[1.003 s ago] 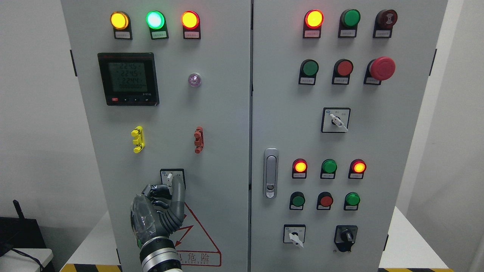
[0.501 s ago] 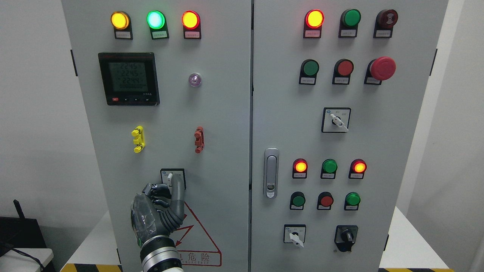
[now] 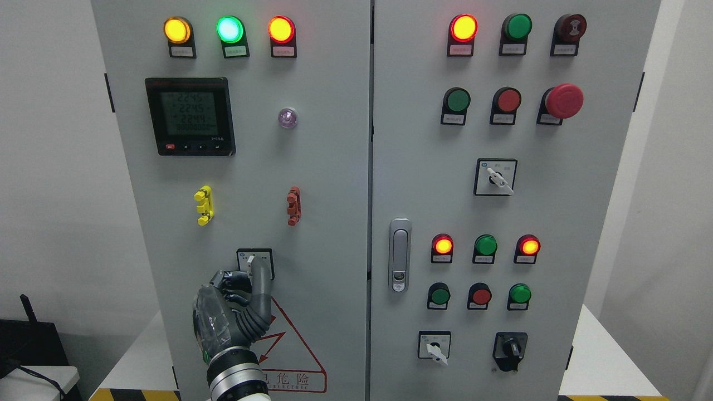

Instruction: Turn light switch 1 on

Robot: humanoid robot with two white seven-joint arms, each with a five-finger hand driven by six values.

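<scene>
1. At the far left edge, a black device with a short antenna sits low beside a white surface, well apart from the cabinet.
2. The grey cabinet's left door carries three lit lamps along its top: yellow, green and red-orange.
3. Below them sits a black digital meter with a greenish display; to its right is a small purple lens.
4. Lower down, a yellow clip and a red clip stand at the same height, apart from each other.
5. The rotary light switch, a white lever on a black-framed plate, is low on the left door, above the red warning triangle.
6. The left hand rises from the bottom edge. Its fingers are curled towards the palm, except one finger that reaches up and touches the switch lever from the right. Whether the thumb also pinches the lever cannot be told.
7. The right door has a silver latch handle near its left edge, rows of lamps and push buttons, a red mushroom button, two white-lever switches and a black knob.
</scene>
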